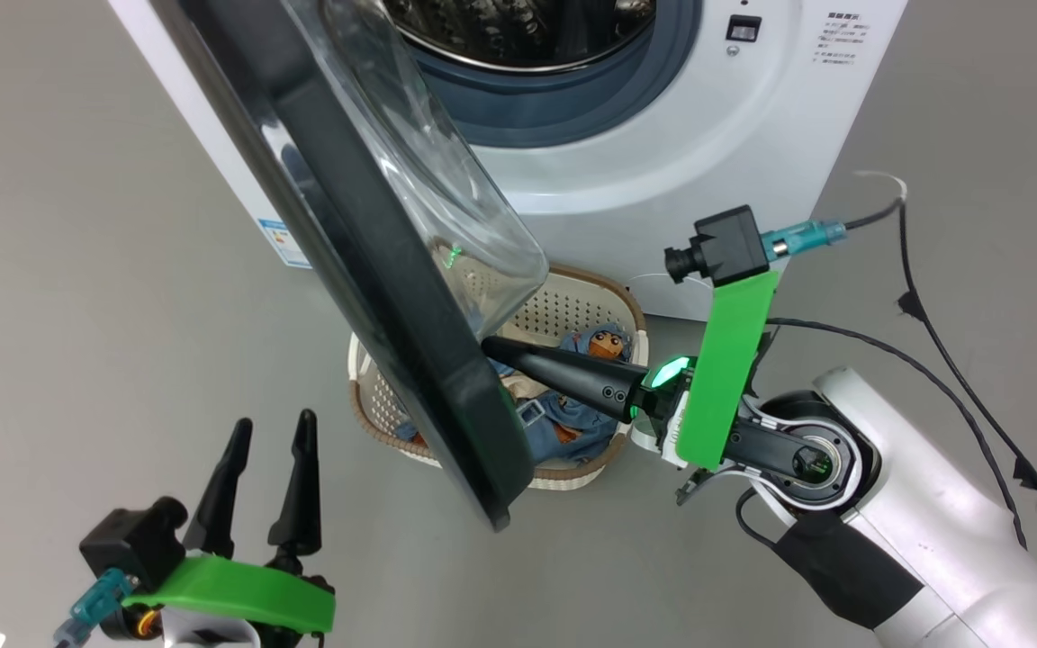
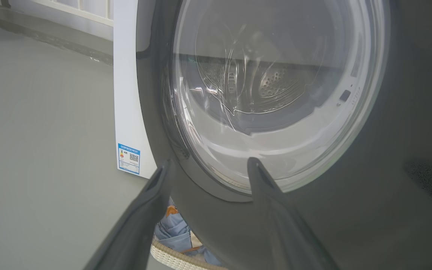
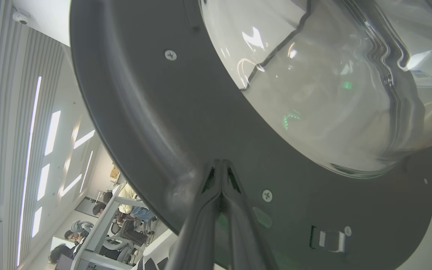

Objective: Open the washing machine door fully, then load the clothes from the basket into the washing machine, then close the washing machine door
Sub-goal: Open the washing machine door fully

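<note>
The washing machine point(image 1: 662, 153) stands at the top with its steel drum point(image 1: 527, 27) exposed. The washing machine door point(image 1: 356, 261) is swung partway out, its black rim edge-on to me and its glass bowl facing the machine. Below it the basket point(image 1: 613, 297) sits on the floor and holds the blue clothes point(image 1: 572, 423). My right gripper point(image 1: 491, 346) is shut and empty, and its tips point(image 3: 221, 163) press the door's black inner face point(image 3: 144, 123). My left gripper point(image 1: 274, 421) is open and empty at the lower left. It faces the door's outer side point(image 2: 208, 167) without touching it.
Black cables point(image 1: 933, 333) trail over the grey floor right of the machine. A blue label point(image 2: 128, 158) sits low on the machine's white front. The door latch point(image 3: 330, 240) lies near my right fingers. People sit at desks point(image 3: 126, 210) in the background.
</note>
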Controlling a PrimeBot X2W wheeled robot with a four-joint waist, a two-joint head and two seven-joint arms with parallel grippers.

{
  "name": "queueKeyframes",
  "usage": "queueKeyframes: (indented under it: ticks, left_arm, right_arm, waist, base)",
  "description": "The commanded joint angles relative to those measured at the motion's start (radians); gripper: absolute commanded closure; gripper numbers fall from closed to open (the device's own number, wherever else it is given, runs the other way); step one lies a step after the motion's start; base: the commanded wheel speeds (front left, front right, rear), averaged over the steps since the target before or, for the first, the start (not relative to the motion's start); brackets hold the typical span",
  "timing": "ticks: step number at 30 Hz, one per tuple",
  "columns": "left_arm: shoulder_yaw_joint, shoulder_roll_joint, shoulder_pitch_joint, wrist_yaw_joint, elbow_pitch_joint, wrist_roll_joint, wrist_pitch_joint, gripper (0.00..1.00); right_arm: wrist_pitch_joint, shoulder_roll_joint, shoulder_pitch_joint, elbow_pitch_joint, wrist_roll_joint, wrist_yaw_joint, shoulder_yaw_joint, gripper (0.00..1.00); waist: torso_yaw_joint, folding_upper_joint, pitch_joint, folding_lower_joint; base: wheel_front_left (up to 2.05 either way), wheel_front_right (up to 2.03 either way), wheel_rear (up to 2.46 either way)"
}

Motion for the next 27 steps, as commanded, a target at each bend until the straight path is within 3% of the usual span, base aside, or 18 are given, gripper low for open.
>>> queueKeyframes:
  ticks: [1,5,7,8,10,21,27]
  left_arm:
    - [0.037,0.019,-0.002,-0.002,-0.024,0.008,-0.006,0.0]
    - [0.042,0.022,-0.002,-0.002,-0.02,0.006,-0.006,0.0]
    - [0.044,0.025,0.0,-0.002,-0.016,0.006,-0.006,0.0]
    - [0.045,0.026,0.002,-0.002,-0.014,0.006,-0.006,0.0]
    - [0.041,0.029,0.005,-0.002,-0.013,-0.005,-0.006,0.0]
    - [0.039,0.066,0.033,-0.002,-0.004,-0.024,-0.006,0.0]
    - [0.044,0.084,0.05,-0.002,-0.007,-0.024,-0.006,0.0]
  right_arm:
    - [-0.017,0.022,0.031,-0.029,-0.011,0.002,0.004,1.0]
    - [-0.073,0.013,0.037,-0.012,-0.028,0.002,-0.01,0.97]
    - [-0.106,0.007,0.044,0.004,-0.037,0.002,-0.015,0.64]
    - [-0.119,0.003,0.048,0.009,-0.04,0.002,-0.014,0.57]
    - [-0.153,-0.011,0.057,0.014,-0.055,0.002,-0.014,0.0]
    - [-0.328,-0.076,0.133,0.045,-0.068,0.002,-0.001,0.0]
    - [-0.458,-0.141,0.162,0.103,-0.133,0.002,0.04,0.0]
  waist:
    - [-0.005,0.0,-0.004,0.0]
    - [-0.016,0.0,-0.013,0.0]
    - [-0.023,0.0,-0.021,0.0]
    - [-0.027,0.0,-0.026,0.0]
    - [-0.035,0.0,-0.037,0.0]
    - [-0.096,0.0,-0.088,0.0]
    - [-0.127,0.0,-0.111,0.0]
  base:
    - [0.0,0.0,0.0]
    - [0.0,0.0,0.0]
    - [0.0,0.0,0.0]
    - [0.0,0.0,0.0]
    - [0.0,0.0,0.0]
    - [0.0,0.0,0.0]
    - [0.0,0.0,0.0]
